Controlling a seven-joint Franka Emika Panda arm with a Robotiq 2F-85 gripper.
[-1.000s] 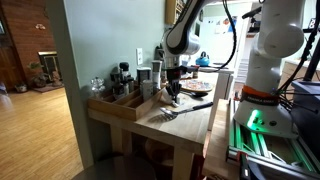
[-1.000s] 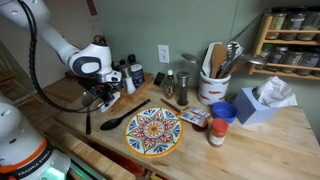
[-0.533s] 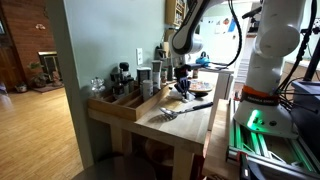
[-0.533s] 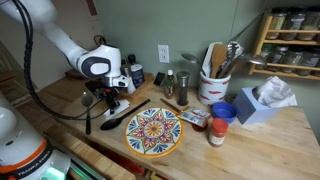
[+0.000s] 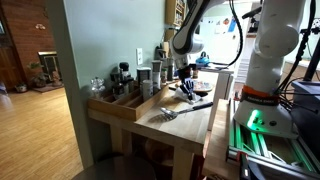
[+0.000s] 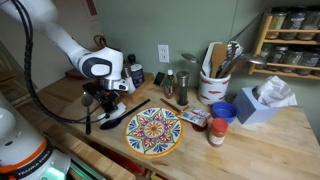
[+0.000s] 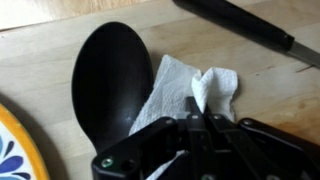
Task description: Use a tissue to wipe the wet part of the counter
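One small shift: our pincer [image 7: 200,115], closed tight around the white tissue [image 7: 175,88], has slid along the bench [image 7: 40,45] toward the patterned plate [image 6: 153,130]. It now overlaps the black spoon [image 7: 105,85], so wiping seems underway.

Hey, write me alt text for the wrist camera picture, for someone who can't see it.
The black gripper, closed on a crumpled white tissue, holds it on the pale wood counter against the bowl of a large black spoon. A black utensil handle crosses the top right, and the rim of a colourful patterned plate shows bottom left.
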